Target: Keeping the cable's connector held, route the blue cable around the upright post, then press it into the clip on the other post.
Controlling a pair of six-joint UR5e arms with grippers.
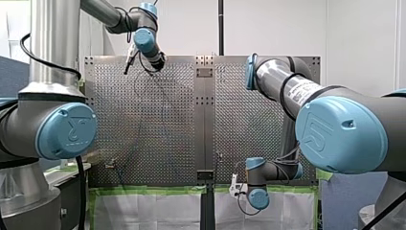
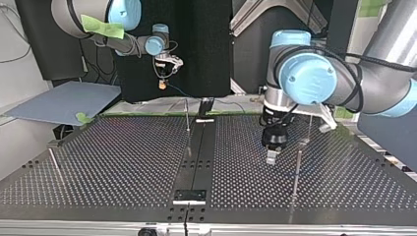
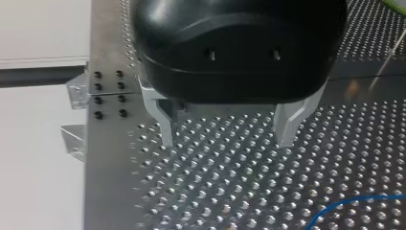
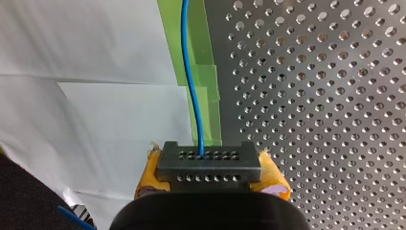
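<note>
The blue cable ran straight ahead from its connector, which the right gripper clamped between yellow pads, held low at the top view's upper left, beyond the tabletop. The left gripper hung wide and empty, pointing down near an upright post, nearer the slack cable.

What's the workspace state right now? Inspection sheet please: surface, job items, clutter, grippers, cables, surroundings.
Surface: silver perforated metal table, dark centre strip.
Job's things: grey multi-hole connector block, held; thin upright metal posts; clip too small to confirm.
Clutter: nothing seen.
Grippers: my right gripper, yellow pads, shut on the connector block, beside the table's edge; my left gripper, black with metal fingers, open, empty, over the table.
Cables: thin blue cable leaves the connector block; a stretch lies on the table near my left gripper.
Surroundings: green tape and white sheet along the table's edge.
</note>
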